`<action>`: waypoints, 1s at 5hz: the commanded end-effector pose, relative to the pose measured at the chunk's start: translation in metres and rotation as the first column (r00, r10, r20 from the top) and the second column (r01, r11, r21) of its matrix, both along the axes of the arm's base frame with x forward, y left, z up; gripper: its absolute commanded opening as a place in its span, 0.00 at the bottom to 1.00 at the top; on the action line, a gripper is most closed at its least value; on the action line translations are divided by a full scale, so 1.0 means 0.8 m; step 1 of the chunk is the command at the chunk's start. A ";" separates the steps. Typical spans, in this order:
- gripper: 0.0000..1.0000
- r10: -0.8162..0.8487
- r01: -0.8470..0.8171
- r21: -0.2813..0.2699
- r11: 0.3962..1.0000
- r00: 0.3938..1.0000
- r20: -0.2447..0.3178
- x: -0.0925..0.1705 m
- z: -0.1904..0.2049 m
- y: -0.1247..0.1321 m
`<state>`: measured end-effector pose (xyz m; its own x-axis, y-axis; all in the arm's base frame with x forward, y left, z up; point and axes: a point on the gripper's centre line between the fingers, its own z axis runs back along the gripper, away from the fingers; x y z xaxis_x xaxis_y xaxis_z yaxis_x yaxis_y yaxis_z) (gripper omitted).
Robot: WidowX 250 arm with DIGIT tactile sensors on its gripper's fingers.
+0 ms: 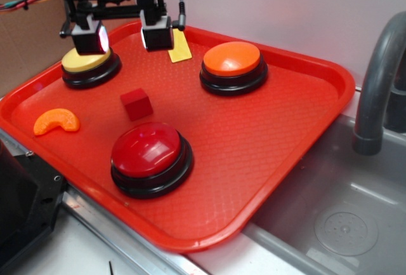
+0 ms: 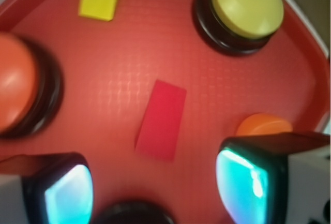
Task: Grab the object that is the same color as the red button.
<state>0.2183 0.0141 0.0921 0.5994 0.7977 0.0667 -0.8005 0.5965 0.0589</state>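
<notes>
Exterior view alone: whole red button (image 1: 151, 159), near cube (image 1: 136, 104).

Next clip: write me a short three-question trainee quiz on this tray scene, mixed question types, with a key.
1. True or false: the gripper is closed on the red cube.
2. Which button does the orange slice lie nearest? A) orange button B) yellow button C) red button
3. Fill in: the flat yellow rectangle lies near the tray's ____ edge.

Key: 1 false, the jaws are open and above the tray; 2 B; 3 far (back).
</notes>
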 end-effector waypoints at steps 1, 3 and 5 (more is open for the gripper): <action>1.00 0.142 -0.139 -0.067 0.988 0.989 0.036 -0.014 -0.042 0.035; 1.00 0.082 -0.078 -0.106 0.991 0.996 0.028 -0.022 -0.078 0.017; 1.00 0.029 -0.015 -0.177 0.984 0.997 0.072 -0.015 -0.089 -0.006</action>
